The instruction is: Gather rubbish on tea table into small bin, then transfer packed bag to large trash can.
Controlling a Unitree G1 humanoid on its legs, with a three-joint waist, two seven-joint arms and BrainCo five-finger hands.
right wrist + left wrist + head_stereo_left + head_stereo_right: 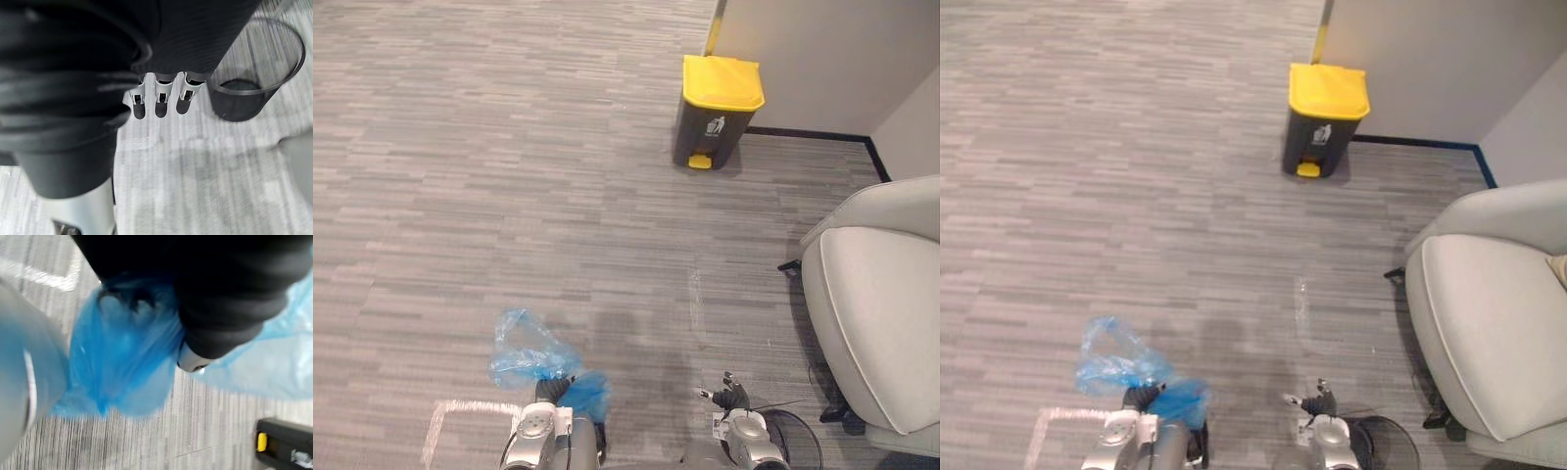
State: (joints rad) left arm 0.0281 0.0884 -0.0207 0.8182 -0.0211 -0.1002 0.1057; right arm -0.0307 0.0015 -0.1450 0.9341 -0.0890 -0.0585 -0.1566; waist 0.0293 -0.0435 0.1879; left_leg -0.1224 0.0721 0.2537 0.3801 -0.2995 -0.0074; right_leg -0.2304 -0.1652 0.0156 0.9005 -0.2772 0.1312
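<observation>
A crumpled blue rubbish bag (530,354) hangs at the lower left, and my left hand (551,391) is shut on its gathered top. In the left wrist view the bag (122,362) bulges right beside the hand's dark cover. My right hand (730,397) is low at the centre right, its fingers (157,100) straight, pointing down and holding nothing. The large trash can (717,113), dark grey with a yellow lid and pedal, stands far ahead against the wall, lid closed. A small dark mesh bin (257,73) stands on the floor beside my right hand.
A pale grey armchair (881,313) takes up the right side. A beige wall (822,59) with a dark skirting runs behind the trash can. Grey striped carpet (509,176) stretches between me and the can. A white tape mark (460,406) lies at the lower left.
</observation>
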